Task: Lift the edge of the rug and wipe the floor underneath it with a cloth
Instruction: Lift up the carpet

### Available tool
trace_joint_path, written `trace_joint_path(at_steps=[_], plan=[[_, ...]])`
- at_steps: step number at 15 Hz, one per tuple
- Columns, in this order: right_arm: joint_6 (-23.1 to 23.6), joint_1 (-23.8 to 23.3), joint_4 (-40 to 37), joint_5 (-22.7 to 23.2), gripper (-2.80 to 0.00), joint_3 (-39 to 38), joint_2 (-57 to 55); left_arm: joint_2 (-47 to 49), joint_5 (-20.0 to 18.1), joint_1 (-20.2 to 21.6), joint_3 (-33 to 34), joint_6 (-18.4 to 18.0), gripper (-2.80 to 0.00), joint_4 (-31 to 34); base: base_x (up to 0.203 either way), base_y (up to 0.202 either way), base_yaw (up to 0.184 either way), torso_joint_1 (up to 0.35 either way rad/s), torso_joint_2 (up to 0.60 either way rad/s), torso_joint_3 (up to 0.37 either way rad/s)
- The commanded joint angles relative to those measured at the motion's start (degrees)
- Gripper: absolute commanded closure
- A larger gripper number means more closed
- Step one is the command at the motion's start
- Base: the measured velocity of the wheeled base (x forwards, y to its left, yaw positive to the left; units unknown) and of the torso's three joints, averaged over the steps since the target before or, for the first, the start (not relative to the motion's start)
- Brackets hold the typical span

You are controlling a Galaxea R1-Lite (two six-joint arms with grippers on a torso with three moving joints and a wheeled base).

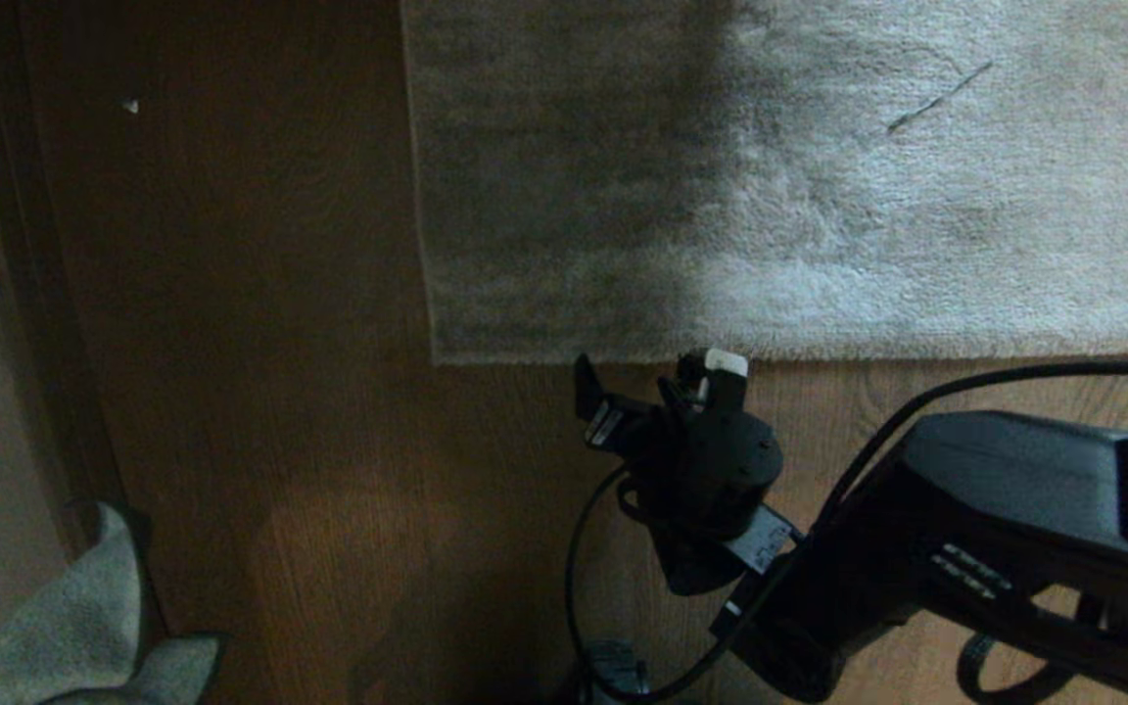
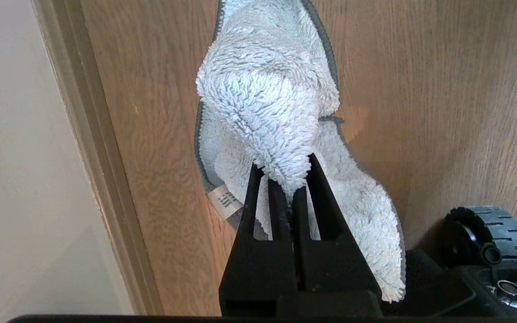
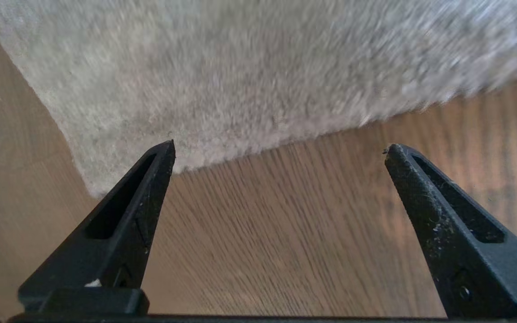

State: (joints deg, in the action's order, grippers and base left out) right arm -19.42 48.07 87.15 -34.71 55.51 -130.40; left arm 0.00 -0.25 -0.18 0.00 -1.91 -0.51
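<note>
Across the upper part of the head view lies the very large grey-beige short-pile rug (image 1: 770, 176), flat on the brown wood-grain plank floor (image 1: 280, 441), its straight near border, the rug edge (image 1: 819, 354), ending in a square corner at the left. Just short of that border is the black right gripper (image 3: 278, 150), its jaws spread wide with nothing between them; in its wrist view one tip overlaps the pile near the corner and the other is over bare plank. To do this step well, I judge the lower finger should slide flat along the floor under the border, a little way in from the corner, before closing, so that it pinches the whole thickness rather than just the pile. Low at the robot's left, the black left gripper (image 2: 287, 179) is clamped tight on the small fluffy light grey-blue microfibre cloth (image 2: 272, 107), which hangs near the pale skirting board (image 2: 101, 170).
</note>
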Motion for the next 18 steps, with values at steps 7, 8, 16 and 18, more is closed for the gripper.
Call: trace_joint_path(at_steps=[7,8,16,18], plan=[[1.1,-0.1,2.6,-0.4,-2.80,6.3,-6.4,0.0,0.0,0.0,0.0,0.0,0.00,0.0,0.000,0.000,0.000,0.000,0.00,0.000],[1.1,-0.2,2.7,-0.4,-2.80,6.7,-6.8,0.0,0.0,0.0,0.0,0.0,0.00,0.0,0.000,0.000,0.000,0.000,0.00,0.000],[4.3,-3.1,2.8,-0.4,-2.80,12.0,-8.8,0.0,0.0,0.0,0.0,0.0,0.00,0.0,0.000,0.000,0.000,0.000,0.00,0.000],[4.6,-3.8,2.8,-0.4,-2.80,12.9,-8.8,0.0,0.0,0.0,0.0,0.0,0.00,0.0,0.000,0.000,0.000,0.000,0.00,0.000]])
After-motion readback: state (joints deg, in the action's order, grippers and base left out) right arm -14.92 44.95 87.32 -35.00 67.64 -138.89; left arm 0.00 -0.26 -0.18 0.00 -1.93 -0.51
